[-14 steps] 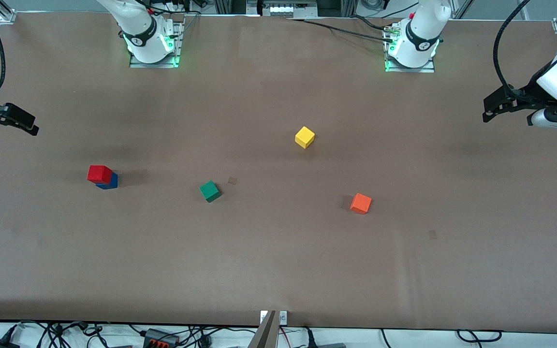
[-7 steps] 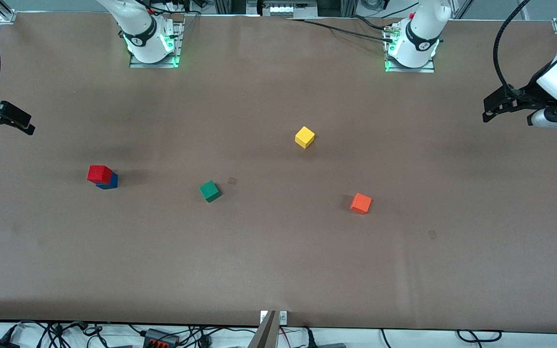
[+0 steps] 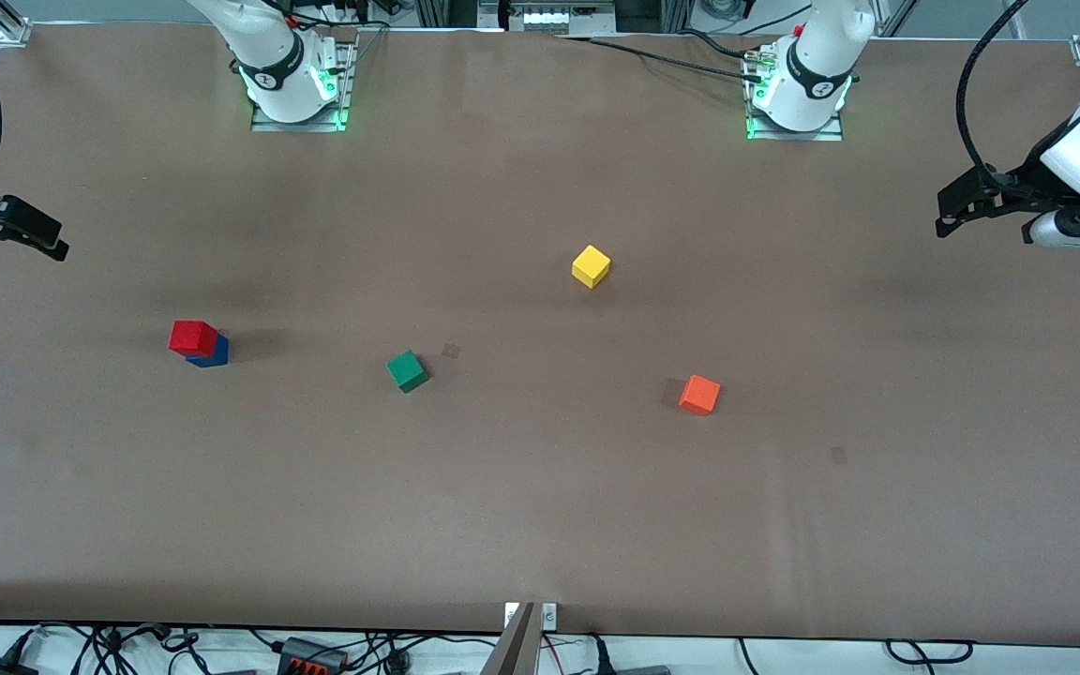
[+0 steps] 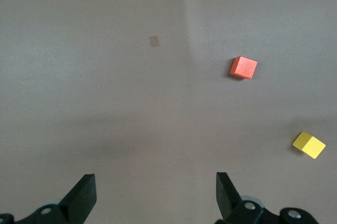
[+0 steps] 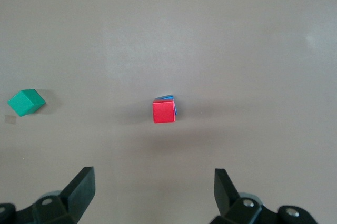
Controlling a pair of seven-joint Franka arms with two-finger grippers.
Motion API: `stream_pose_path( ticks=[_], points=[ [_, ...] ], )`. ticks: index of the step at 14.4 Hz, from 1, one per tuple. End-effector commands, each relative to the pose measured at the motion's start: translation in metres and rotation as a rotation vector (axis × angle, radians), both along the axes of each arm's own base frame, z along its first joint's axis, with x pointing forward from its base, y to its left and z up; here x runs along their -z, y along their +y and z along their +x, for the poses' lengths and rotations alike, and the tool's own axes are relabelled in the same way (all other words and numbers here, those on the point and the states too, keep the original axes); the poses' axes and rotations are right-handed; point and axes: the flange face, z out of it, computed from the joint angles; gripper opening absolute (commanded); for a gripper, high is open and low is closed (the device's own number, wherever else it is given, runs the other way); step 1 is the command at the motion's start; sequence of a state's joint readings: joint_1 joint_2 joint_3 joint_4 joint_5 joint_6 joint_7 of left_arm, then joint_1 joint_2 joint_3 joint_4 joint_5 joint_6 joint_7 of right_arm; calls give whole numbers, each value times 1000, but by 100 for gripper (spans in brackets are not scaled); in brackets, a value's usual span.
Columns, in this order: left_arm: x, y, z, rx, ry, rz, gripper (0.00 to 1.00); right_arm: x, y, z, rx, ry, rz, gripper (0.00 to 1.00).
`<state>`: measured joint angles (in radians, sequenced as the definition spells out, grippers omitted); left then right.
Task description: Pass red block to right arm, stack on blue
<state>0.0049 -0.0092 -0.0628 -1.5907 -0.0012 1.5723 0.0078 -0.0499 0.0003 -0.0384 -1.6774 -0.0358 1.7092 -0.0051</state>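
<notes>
**Desk:** Where's the small matte red cube?

**Field:** You'll find it stacked, slightly skewed, on the dark blue cube, toward the right arm's end of the brown tabletop.

**Desk:** Handling?

**Field:** Likely light, rigid; grip flat opposite faces. Left end effector and right end effector hang apart, empty, over their ends of the tabletop.

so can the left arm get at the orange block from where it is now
Probably yes. The left gripper is open, up over the left arm's end of the table, and the orange block sits alone on bare table, with the yellow block well apart. Nothing lies between; whether it can stretch that far is unclear.
</notes>
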Motion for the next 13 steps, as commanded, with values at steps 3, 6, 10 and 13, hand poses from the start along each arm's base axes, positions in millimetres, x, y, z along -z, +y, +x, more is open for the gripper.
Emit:
stream_pose_path(
  ticks=[3,6,10,13],
  points=[
    [-7,2,2,0,1,2,100,-6,-1,-4,11,2,-2,100],
    [-7,2,2,2,1,2,100,-6,-1,-4,4,3,-4,100],
    [-7,2,2,2,1,2,100,-6,3,-3,-14,5,-5,100],
    [-6,7,2,-4,3,2,100,-4,2,-6,-21,27,0,100]
  ],
)
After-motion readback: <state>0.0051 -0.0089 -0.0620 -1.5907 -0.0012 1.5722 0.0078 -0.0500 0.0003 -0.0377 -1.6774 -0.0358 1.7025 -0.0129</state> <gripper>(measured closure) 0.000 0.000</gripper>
